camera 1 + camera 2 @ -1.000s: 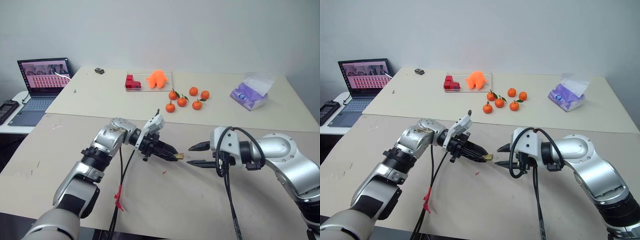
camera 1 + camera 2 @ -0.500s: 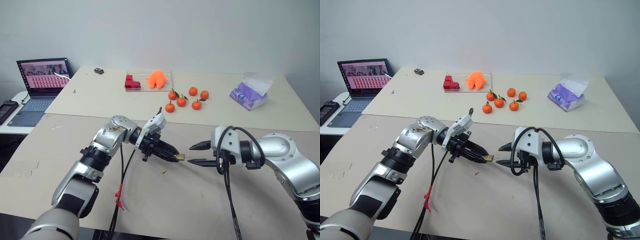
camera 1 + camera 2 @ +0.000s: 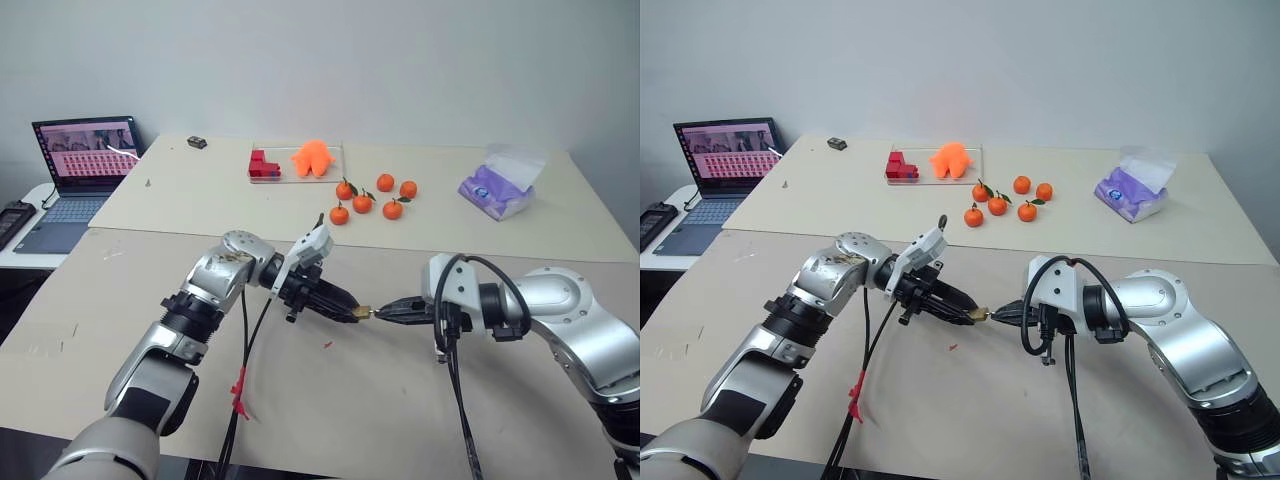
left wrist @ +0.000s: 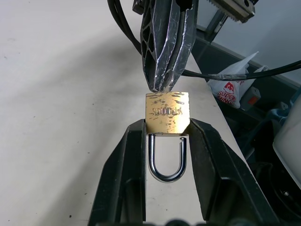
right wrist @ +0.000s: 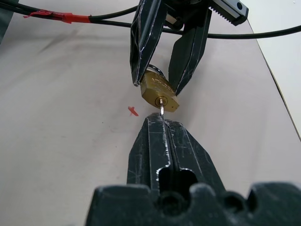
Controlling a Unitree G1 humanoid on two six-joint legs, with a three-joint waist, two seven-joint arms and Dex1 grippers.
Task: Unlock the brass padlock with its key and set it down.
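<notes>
Right wrist cam catches the key (image 5: pixel 161 107) in the brass padlock (image 5: pixel 160 91), pinched by the right gripper (image 5: pixel 162 118); left gripper (image 4: pixel 167 136) squeezes the scuffed body, silver shackle at 6 o'clock.

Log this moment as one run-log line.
left gripper: holds brass padlock | right gripper: shut on key in keyhole | shackle: open

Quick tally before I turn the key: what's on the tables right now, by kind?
Tangerines: 6
Brass padlock: 1
Key: 1
Laptop: 1
Tissue pack: 1
Red blocks: 1 cluster
Orange toy: 1
Small black item: 1
Total: 13
</notes>
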